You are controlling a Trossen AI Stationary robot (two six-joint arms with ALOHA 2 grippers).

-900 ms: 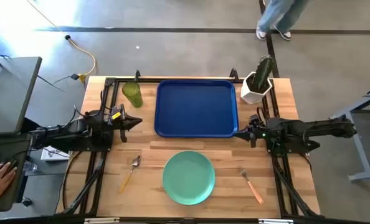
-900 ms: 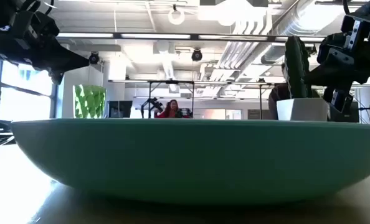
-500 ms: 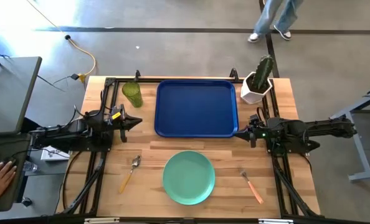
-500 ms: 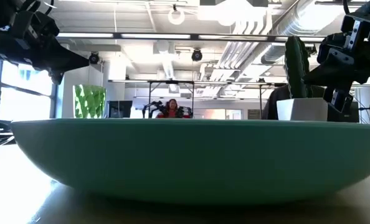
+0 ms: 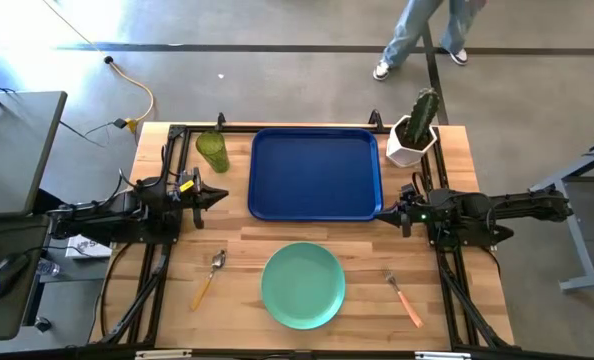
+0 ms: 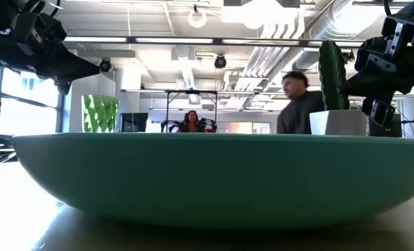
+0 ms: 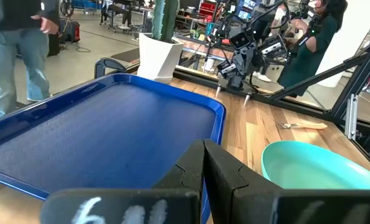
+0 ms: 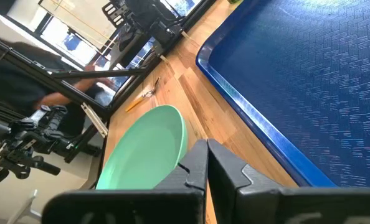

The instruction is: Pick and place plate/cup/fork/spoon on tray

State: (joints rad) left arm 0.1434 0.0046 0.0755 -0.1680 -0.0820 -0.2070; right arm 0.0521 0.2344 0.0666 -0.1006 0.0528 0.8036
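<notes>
Since the earlier frame, only a person beyond the counter's far edge has walked on, and a hand at the desk left of the counter is gone; both arms and all items are unchanged.

The tray (image 5: 315, 173) lies empty at the far centre of the counter (image 5: 247, 250). The plate (image 5: 303, 285) sits near the front edge, apart from the tray. The spoon (image 5: 210, 275) lies to its left, the fork (image 5: 404, 297) to its right. The cup (image 5: 213, 151) stands just left of the tray.

The left hand (image 5: 219, 197) rests beside the tray's left edge, fingers pressed together, holding nothing. The right hand (image 5: 385, 214) rests at the tray's near right corner, likewise closed and empty.

Judgement: no pick has begun. The chosen hand should spread its fingers before descending. The plate calls for a rim pinch; the cutlery lies flat and wants a handle grip.
</notes>
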